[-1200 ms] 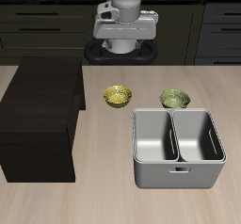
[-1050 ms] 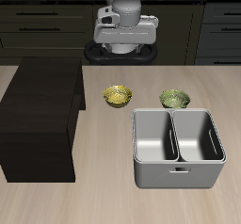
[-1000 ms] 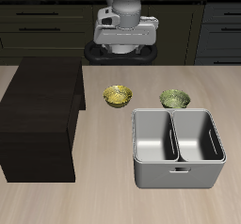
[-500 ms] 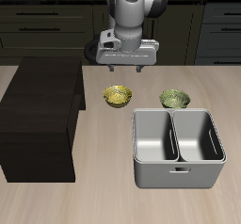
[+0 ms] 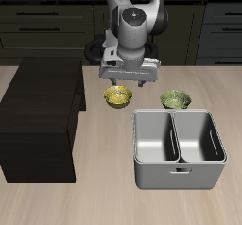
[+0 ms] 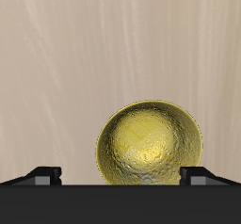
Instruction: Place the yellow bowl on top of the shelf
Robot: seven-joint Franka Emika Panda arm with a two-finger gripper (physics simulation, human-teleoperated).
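The yellow bowl [image 5: 117,97] sits upright on the table between the shelf [image 5: 38,111] and the grey bin, and fills much of the wrist view [image 6: 151,143]. The shelf is a large dark boxy unit with a flat, bare top. My gripper [image 5: 129,81] hangs just above and slightly behind the bowl, open and empty. In the wrist view the gripper [image 6: 120,175] shows both fingertips [image 6: 45,174] spread wide, with the bowl lying off-centre between them. Nothing touches the bowl.
A paler greenish bowl [image 5: 175,99] sits beside the yellow one, just behind the grey two-compartment bin [image 5: 178,175]. The bin stands right of centre on the table. Dark cabinets run along the back.
The arm has swung forward and down from near its base, bringing the open gripper over the yellow bowl. The bowls, bin and shelf have not moved.
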